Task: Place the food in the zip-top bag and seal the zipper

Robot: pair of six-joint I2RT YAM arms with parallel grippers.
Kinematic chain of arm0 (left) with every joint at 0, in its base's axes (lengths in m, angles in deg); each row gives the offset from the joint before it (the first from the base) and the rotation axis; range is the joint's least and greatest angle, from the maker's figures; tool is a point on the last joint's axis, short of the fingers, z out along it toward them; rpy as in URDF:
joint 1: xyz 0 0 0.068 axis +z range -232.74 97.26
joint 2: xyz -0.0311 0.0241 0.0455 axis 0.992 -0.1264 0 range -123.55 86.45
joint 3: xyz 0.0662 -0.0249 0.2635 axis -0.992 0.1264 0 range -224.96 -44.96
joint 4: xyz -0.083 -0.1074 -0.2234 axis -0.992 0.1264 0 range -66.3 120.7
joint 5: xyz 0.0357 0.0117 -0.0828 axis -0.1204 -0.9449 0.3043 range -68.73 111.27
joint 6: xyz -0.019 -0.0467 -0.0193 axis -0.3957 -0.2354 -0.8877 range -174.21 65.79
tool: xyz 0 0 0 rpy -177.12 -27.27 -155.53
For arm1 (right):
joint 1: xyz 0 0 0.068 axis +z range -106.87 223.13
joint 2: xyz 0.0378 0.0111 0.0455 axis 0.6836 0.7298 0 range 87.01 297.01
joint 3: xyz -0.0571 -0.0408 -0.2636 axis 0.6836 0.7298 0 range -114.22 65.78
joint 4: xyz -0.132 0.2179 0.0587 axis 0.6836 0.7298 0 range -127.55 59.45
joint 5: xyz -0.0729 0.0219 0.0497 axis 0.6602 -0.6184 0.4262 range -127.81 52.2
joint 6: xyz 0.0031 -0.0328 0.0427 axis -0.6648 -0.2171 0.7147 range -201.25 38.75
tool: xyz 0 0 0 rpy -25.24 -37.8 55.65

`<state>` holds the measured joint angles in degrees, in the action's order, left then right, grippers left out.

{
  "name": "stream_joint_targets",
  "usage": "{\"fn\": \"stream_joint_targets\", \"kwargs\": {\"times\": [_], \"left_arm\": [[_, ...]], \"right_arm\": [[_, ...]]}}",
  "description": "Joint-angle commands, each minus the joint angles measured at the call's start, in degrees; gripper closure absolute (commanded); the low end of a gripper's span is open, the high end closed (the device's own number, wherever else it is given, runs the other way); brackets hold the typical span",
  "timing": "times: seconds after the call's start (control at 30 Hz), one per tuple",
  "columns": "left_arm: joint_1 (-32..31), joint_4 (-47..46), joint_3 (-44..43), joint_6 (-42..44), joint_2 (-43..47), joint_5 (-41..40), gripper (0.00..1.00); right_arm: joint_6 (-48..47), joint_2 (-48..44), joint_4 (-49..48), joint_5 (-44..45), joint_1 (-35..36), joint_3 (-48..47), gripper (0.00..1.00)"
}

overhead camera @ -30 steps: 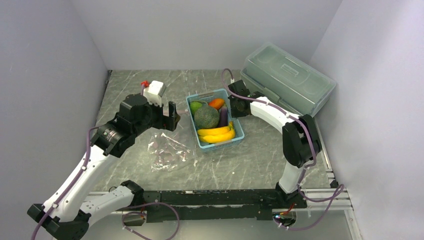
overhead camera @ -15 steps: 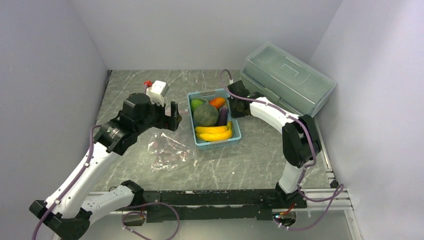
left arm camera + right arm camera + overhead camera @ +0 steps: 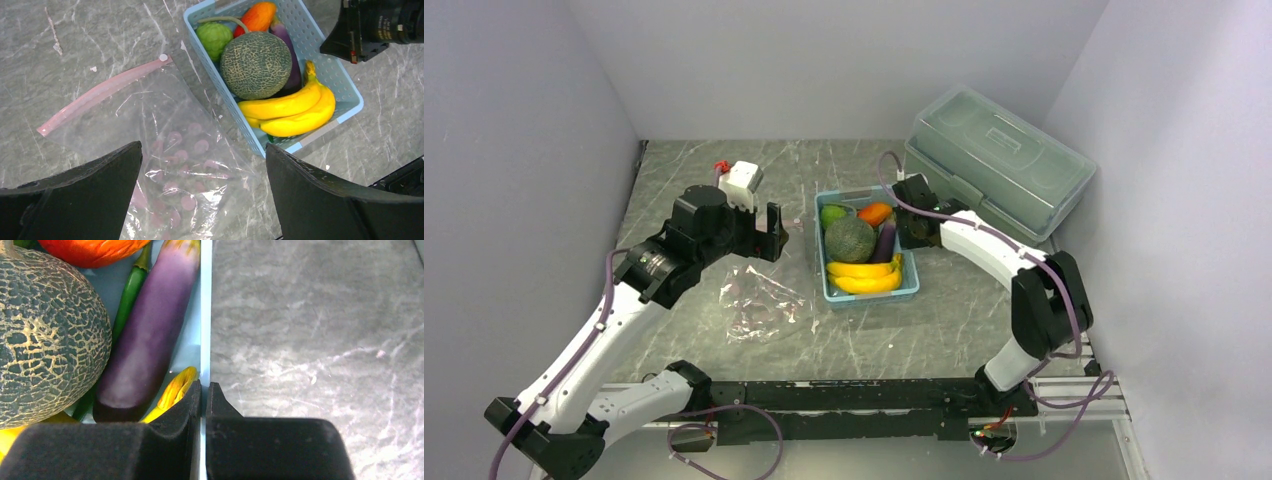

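left gripper (image 3: 202, 150) spread wide above the zip-top bag (image 3: 150, 112); right gripper (image 3: 205, 390) clamps basket (image 3: 205, 315) wall

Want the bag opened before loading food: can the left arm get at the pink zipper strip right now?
Probably yes. The left gripper hangs open above the bag, and the zipper lies flat with nothing on it. The basket sits off to one side, its rim pinched by the right gripper.
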<state>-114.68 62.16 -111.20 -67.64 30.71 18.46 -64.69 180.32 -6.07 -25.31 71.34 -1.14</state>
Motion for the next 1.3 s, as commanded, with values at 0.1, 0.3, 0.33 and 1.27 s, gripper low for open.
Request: {"fn": "stream_joint_targets", "kwargs": {"times": [0.1,0.3,0.33,1.27], "left_arm": [[0.05,-1.19,-0.77,-1.18,0.31,1.37,0.01],[0.1,-1.26,-0.78,-1.33,0.29,1.68,0.01],[0.05,-1.21,-0.75,-1.33,0.29,1.72,0.01],[0.11,-1.09,-0.91,-1.4,0.9,1.59,0.01]], "right_arm": [[0.94,-7.98,3.49,6.55,-0.19,4.54,1.0],[1.77,-10.3,3.87,8.11,-0.74,8.42,1.0],[1.95,-10.34,4.07,8.46,-0.84,8.79,1.0],[7.79,-17.09,11.54,8.71,9.11,-4.82,0.46]]}}
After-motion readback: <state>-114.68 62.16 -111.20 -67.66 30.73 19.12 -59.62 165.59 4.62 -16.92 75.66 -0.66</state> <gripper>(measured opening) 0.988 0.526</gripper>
